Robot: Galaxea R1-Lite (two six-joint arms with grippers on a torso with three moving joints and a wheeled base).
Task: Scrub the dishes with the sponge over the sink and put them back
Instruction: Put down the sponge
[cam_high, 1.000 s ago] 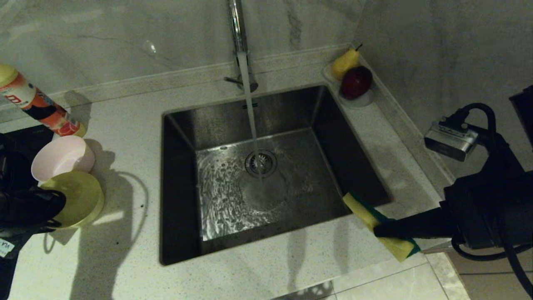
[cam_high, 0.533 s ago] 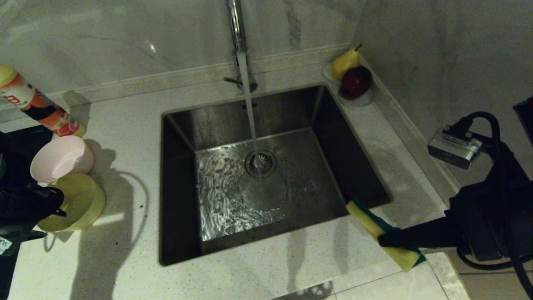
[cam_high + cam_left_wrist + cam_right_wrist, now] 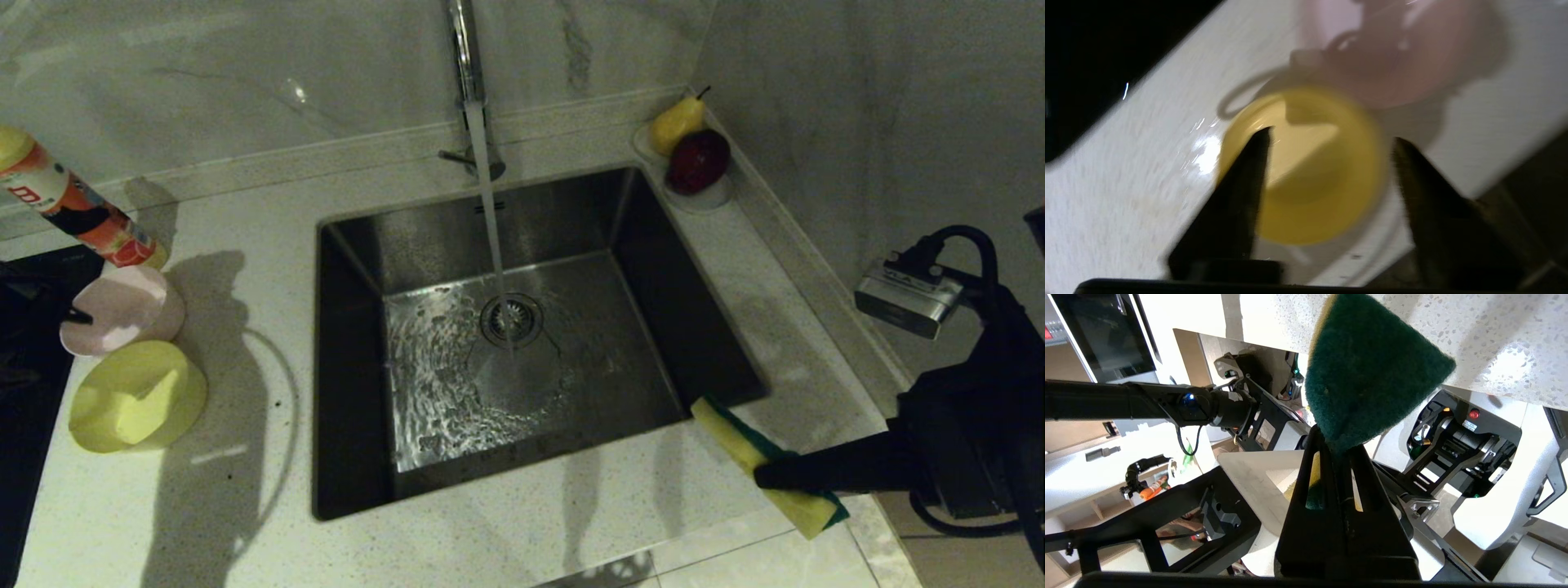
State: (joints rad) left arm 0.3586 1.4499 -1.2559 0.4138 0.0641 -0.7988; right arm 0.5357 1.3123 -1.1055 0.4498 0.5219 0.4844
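- The left gripper [image 3: 1327, 163] is hanging above the yellow bowl [image 3: 1302, 167] with its two dark fingers [image 3: 1241, 196] spread apart and nothing between them; the bowl is sitting free on the counter [image 3: 237, 457].
- In the head view that yellow bowl [image 3: 137, 398] is resting at the left end of the counter, with the pink bowl [image 3: 122, 309] just behind it, their rims close together or touching. Only a dark sliver of the left arm is showing at that view's left edge.
- The right gripper [image 3: 1337, 457] is clamping the sponge [image 3: 1372, 371] tightly, green scouring face toward its wrist camera, yellow foam behind.
- In the head view the sponge [image 3: 767, 465] is being held out over the counter's front right corner, just beside the sink [image 3: 351, 269] but not over it.
- Water is running from the faucet [image 3: 467, 73] onto the drain strainer [image 3: 512, 320]; the basin is holding no dish.
- A light blue bowl is not appearing in any view.
- Judging progress: the yellow bowl is looking put back, and with the pink one beside it. Whether each has been scrubbed I cannot tell from here. Likely left: any unwashed bowl, parking the sponge, and perhaps shutting the tap.
- A spray can [image 3: 73, 214] and a fruit dish [image 3: 694, 175] are sitting untouched at the back.
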